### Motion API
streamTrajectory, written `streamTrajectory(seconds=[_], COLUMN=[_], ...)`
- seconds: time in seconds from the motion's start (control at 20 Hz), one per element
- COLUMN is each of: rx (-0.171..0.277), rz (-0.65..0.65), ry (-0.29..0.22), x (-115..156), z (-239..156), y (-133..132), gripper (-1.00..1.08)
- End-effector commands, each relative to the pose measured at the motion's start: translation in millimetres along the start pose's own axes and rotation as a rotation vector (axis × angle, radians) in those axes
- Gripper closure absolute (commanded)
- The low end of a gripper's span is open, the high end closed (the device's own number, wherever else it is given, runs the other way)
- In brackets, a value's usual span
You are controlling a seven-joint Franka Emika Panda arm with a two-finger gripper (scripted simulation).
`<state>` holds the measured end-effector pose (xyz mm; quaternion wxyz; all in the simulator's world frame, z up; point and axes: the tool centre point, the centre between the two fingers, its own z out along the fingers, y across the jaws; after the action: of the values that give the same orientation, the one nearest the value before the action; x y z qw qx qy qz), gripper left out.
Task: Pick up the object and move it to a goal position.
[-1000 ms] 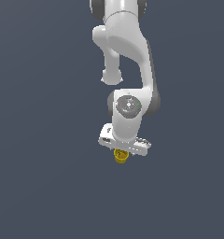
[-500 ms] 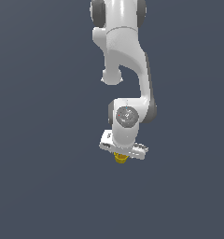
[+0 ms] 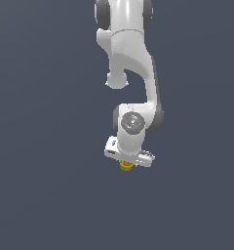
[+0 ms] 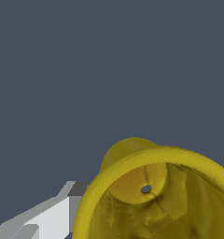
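Observation:
The object (image 3: 125,166) is a small yellow cup-like cylinder. It stands on the grey-blue floor just under the white hand of my gripper (image 3: 126,163), which is shut on it. Only its lower part shows below the hand in the exterior view. The lower right of the wrist view is filled by the object (image 4: 151,196) seen from close up: a flared rim, a hollow inside and a small hole at the bottom. One white finger (image 4: 48,219) lies against its outer wall. The other finger is hidden behind the cup.
The white arm (image 3: 131,63) comes down from the top edge of the exterior view. Everything around it is a plain dark grey-blue floor with no other objects or edges in sight.
The wrist has sunk a little. The object stayed on the floor and has hardly shifted.

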<state>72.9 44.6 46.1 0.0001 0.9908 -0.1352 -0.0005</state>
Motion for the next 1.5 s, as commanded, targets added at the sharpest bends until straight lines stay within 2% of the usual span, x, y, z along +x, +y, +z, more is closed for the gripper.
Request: streamTrajectory(seconds=[0.0, 0.4, 0.75, 1.05, 1.45], rx=[0.0, 0.0, 0.0, 0.0, 0.0], rz=[0.0, 0.0, 0.0, 0.0, 0.0], ry=[0.001, 0.0, 0.0, 0.0, 0.0], x=[0.4, -2.3, -14.1, -33.4, -70.7], z=[-0.3, -0.9, -5.2, -12.2, -26.0], y=[0.1, 2.6, 15.5, 36.5, 77.7], gripper=[1.08, 1.08, 1.08, 1.08, 1.08])
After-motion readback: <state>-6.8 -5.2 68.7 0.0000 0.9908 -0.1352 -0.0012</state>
